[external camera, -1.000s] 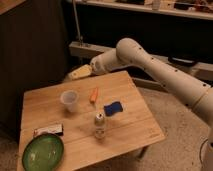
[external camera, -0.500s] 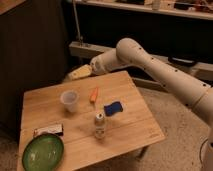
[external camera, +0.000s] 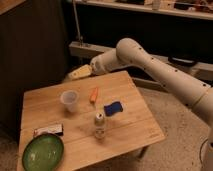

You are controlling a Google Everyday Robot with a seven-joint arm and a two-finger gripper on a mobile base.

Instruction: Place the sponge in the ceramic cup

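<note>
Our pincer (external camera: 80, 73) hangs in the air over the far edge of the table (external camera: 135, 131), at the end of the white arm (external camera: 150, 60) that reaches in from the right. Its yellowish fingers stand spread wide, and we see nothing between them, so it carries nothing.

Closest to the pincer is the cup (external camera: 69, 100), which stands upright on the wood just below and nearer the camera, mouth up. As far as we can make out there is nothing blue in it. Further off, down and to the right of the pincer, the sponge (external camera: 113, 108) lies flat on the table, well apart from the cup. An orange stick (external camera: 94, 95) lies between the two. Beyond the sponge, nearer the camera again, stands a small bottle (external camera: 99, 125). Farthest from the pincer, at the near left corner, are a mostly white packet (external camera: 48, 131) and a green plate (external camera: 42, 152).

We judge that the goal is not met at this moment, since the sponge rests on the wood and not in the cup. What is left is all of the carrying: the pincer has to come down on the sponge, close on it, lift it past the orange stick, bring it over the cup's mouth and let it go.
</note>
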